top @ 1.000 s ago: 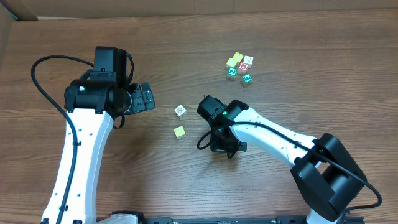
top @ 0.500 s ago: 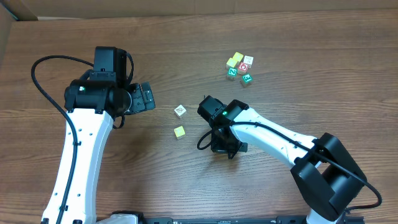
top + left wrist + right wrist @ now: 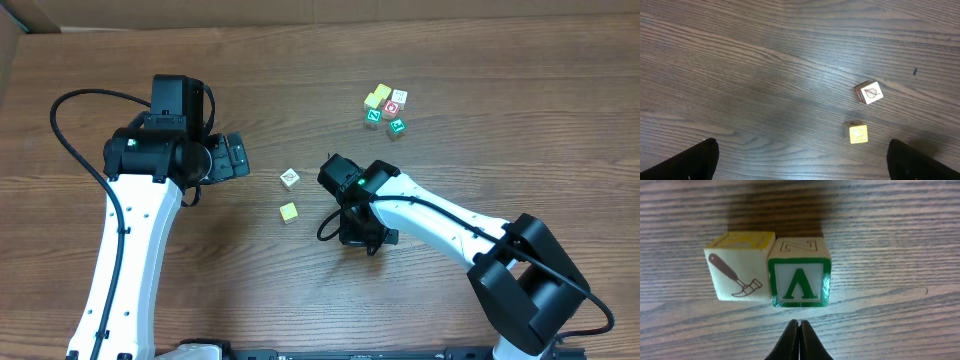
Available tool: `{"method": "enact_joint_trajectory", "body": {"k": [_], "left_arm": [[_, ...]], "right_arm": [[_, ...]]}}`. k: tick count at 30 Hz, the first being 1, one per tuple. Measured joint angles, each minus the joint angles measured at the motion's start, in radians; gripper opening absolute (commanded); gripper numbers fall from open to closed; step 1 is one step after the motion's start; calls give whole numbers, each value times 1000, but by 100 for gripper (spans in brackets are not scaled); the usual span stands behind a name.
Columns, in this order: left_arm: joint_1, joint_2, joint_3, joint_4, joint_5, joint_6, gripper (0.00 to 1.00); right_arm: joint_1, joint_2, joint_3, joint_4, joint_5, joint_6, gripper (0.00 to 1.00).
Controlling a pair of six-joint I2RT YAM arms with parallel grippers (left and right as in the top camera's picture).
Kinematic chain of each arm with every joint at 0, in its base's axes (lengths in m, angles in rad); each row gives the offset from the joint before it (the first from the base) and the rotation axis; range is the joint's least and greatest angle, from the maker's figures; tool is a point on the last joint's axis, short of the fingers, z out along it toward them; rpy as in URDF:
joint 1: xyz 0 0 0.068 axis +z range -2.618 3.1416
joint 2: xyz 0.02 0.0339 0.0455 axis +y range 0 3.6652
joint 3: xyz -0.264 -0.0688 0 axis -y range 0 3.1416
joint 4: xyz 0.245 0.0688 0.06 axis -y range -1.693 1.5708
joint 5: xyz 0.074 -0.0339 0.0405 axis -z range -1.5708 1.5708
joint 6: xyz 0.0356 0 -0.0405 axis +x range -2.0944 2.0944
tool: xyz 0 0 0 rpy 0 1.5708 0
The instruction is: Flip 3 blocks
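Note:
In the right wrist view two blocks sit side by side on the wood: a cream block with a hammer picture (image 3: 737, 270) and a green-framed letter block (image 3: 799, 275). My right gripper (image 3: 798, 323) is shut and empty, its tips just in front of the green-framed block without touching it. In the overhead view the right wrist (image 3: 355, 215) hides this pair. A white leaf block (image 3: 870, 92) and a yellow block (image 3: 857, 133) lie ahead of my left gripper (image 3: 802, 162), which is open and empty. From above, the white block (image 3: 289, 178) and yellow block (image 3: 289, 212) lie between the arms.
A cluster of several blocks (image 3: 373, 117), including a red-faced cube (image 3: 391, 107), sits at the back right. The left gripper (image 3: 232, 158) hovers left of the white block. A cardboard wall (image 3: 300, 12) borders the table's far edge.

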Motion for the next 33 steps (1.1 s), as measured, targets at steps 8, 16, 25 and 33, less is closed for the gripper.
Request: {"method": "enact_joint_trajectory", "body": {"k": [8, 16, 25, 33], "left_arm": [[0, 0, 0, 0, 0, 0, 100], [0, 0, 0, 0, 0, 0, 100], [0, 0, 0, 0, 0, 0, 100], [0, 0, 0, 0, 0, 0, 100]], "right_arm": [[0, 0, 0, 6, 2, 1, 5], [1, 0, 0, 14, 0, 1, 5], [32, 0, 0, 10, 21, 8, 5], [32, 0, -2, 5, 28, 16, 5]]}}
